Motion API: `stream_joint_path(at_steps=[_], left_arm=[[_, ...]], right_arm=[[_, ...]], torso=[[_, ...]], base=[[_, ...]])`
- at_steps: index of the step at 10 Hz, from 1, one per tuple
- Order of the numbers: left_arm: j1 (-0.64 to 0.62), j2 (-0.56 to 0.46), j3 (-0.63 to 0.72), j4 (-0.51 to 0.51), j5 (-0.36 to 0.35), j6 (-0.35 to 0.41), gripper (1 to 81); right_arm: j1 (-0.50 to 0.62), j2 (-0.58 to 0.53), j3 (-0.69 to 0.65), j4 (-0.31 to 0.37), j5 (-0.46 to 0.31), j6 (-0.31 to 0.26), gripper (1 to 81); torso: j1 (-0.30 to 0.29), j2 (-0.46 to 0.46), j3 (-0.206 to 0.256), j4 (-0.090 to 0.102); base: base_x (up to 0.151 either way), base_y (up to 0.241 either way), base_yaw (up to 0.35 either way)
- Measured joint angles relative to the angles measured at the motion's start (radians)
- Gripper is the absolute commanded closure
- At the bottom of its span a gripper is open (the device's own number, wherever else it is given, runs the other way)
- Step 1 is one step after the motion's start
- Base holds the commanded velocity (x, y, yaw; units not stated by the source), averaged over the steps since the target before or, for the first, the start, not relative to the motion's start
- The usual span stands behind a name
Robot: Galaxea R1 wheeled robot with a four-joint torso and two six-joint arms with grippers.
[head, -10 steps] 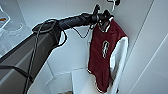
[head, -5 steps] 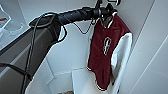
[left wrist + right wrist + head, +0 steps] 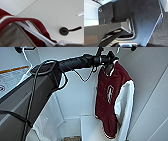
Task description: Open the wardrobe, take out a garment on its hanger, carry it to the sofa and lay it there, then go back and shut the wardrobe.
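**Maroon jacket at the hook inside the open wardrobe**

Reaching up from the left: left end effector (image 3: 108, 60), at the collar of the dark maroon jacket with white sleeves (image 3: 110, 100). Grip state impossible to tell. Hanging upright inside the tall white wardrobe (image 3: 75, 97), on a thin white hanger (image 3: 37, 34) seen close in the left wrist view under the maroon collar. Right end effector's state likewise impossible to tell.

Left arm (image 3: 75, 62) stretches forward and up, wrist raised high.
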Motion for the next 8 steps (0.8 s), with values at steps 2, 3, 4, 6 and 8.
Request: stream_joint_path(at_steps=[2, 3, 4, 6, 8], left_arm=[[0.000, 0.000, -0.002, 0.007, 0.000, 0.003, 81.1], [0.001, 0.002, -0.002, 0.015, 0.006, 0.004, 81.1], [0.003, 0.002, -0.002, 0.020, 0.014, 0.004, 81.1], [0.044, 0.000, -0.002, 0.030, 0.026, 0.010, 81.1], [0.099, -0.001, -0.003, 0.039, 0.025, 0.018, 81.1]], right_arm=[[0.006, 0.000, 0.000, 0.000, 0.000, 0.000, 1.0], [0.006, 0.000, 0.000, 0.000, 0.001, 0.000, 1.0], [0.006, 0.000, 0.000, 0.000, 0.001, 0.000, 1.0], [0.006, 0.000, 0.000, 0.000, 0.002, 0.000, 1.0], [0.006, 0.000, 0.000, 0.000, 0.003, 0.000, 1.0]], torso=[[0.000, 0.000, 0.000, 0.005], [0.000, 0.000, 0.000, 0.005], [0.000, 0.000, 0.000, 0.005], [0.000, 0.000, 0.000, 0.005], [0.000, 0.000, 0.000, 0.005]], base=[[0.000, 0.000, 0.000], [0.000, 0.000, 0.000], [0.000, 0.000, 0.000], [0.000, 0.000, 0.000], [0.000, 0.000, 0.000]])
